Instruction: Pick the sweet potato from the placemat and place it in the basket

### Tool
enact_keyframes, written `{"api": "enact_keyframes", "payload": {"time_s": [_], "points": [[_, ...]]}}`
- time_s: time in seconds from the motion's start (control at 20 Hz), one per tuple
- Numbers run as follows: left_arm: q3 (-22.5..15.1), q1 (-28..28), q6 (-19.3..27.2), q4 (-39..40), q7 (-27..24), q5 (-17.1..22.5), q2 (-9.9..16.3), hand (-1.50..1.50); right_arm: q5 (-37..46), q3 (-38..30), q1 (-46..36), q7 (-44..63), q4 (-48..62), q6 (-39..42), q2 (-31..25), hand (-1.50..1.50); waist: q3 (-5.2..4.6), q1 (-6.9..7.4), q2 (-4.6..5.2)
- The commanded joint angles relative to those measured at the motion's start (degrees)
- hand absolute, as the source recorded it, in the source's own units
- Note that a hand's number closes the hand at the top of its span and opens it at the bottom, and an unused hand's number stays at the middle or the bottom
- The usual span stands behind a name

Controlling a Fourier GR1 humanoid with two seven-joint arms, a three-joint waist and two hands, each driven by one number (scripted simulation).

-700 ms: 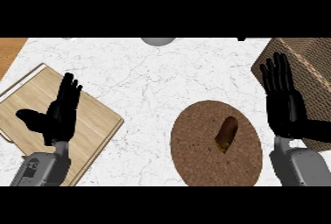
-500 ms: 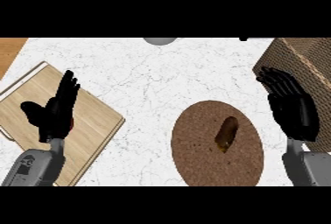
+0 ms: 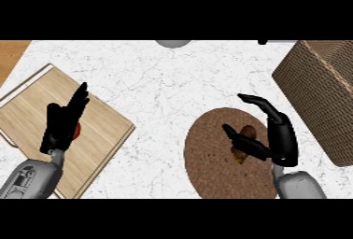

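Observation:
The brown sweet potato (image 3: 245, 135) lies on the round brown placemat (image 3: 214, 158), partly hidden by my right hand. My right hand (image 3: 281, 136) hangs over the mat's right side, cupped. Its fingers arch above the potato and its thumb crosses the potato's near end. I cannot tell whether it touches. The woven basket (image 3: 321, 88) stands at the right edge, just beyond the mat. My left hand (image 3: 62, 123) rests open, fingers up, over the wooden board at the left.
A wooden cutting board (image 3: 96, 140) lies tilted at the left, with a small red thing (image 3: 77, 132) showing beside my left hand. A grey round object (image 3: 172, 43) and a small dark item (image 3: 263, 42) sit at the counter's far edge.
My right hand has moved left from beside the basket to over the placemat, its fingers bending round above the sweet potato. The left hand has turned slightly and stays over the board.

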Motion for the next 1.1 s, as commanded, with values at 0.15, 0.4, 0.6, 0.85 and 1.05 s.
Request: {"api": "enact_keyframes", "payload": {"time_s": [0.15, 0.4, 0.6, 0.85, 1.05], "points": [[0.53, 0.53, -0.44, 0.58, 0.77, -0.34, 1.17, 0.0, 24.13, 2.81, 0.66, 19.44, 2.38, -14.34, -6.4, -1.5, -0.78, -1.39, -0.56], [-0.09, 1.26, 0.24, -0.17, 2.0, -0.92, 0.98, 0.0, 33.95, 5.52, 0.1, 36.63, 0.59, -1.63, -17.34, -1.5, -1.07, -1.86, -1.17], [-0.1, 0.09, -0.4, 0.37, 2.4, -0.6, 0.68, 0.0, 32.99, 10.92, -0.9, 47.43, -3.36, 15.34, -20.72, -1.5, -1.08, -1.98, -0.93], [0.0, 0.3, -0.08, -0.36, 2.58, -1.06, 0.79, 0.0, 24.7, 12.32, -4.58, 63.77, -16.11, 33.54, -21.08, -1.5, -0.53, -1.76, -0.98], [0.29, 2.03, -1.73, -0.23, 0.95, -0.71, 1.06, 0.0, 18.1, 11.54, -8.72, 81.47, -26.6, 42.85, -17.84, -1.5, -0.31, -1.13, -0.56]]}}
